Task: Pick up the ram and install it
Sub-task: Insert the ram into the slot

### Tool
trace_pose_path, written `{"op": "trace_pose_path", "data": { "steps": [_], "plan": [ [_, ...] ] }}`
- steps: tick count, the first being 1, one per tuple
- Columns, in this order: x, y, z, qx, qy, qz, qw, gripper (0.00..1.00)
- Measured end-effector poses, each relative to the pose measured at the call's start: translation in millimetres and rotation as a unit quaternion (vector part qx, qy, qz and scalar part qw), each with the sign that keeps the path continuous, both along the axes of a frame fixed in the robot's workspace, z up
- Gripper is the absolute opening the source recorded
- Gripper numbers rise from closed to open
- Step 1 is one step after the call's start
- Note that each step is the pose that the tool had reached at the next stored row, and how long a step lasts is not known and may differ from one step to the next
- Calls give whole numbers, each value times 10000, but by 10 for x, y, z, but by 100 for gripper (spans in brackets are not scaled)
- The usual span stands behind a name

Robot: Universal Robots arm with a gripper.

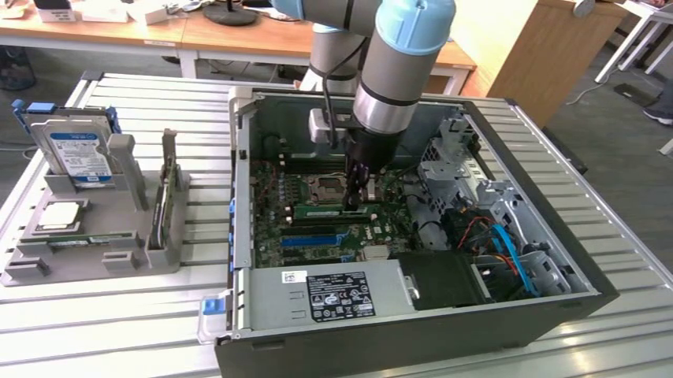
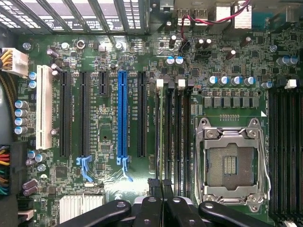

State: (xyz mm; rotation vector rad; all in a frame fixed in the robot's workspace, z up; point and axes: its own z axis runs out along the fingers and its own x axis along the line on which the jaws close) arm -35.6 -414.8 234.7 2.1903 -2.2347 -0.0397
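My fingers are pinched narrow, and as far as I can judge they hold the ram, a long, narrow green circuit-board stick, by its upper edge. It stands on edge, low over the row of black memory slots just beside the square silver processor socket, deep inside the open black metal computer case on the slatted metal worktop. I cannot tell whether the stick is seated or merely resting on a slot. The worst outcome I see is pressure while it sits askew or between two neighbouring slots, since they lie close together. A skewed push could bend the board or gouge the green motherboard, and a reversed notch would jam it likewise. The small white latch clips at the slot ends could block one end if not swung out, leaving the stick tilted. My grip seems nearer one end, so uneven force is likely, and the open socket lies close by.
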Motion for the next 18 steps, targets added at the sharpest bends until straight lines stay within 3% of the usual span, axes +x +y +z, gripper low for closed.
{"op": "trace_pose_path", "data": {
  "steps": [18],
  "plan": [
    [-7, 12, -21, -1, 0, 0, 10000, 11]
  ]
}}
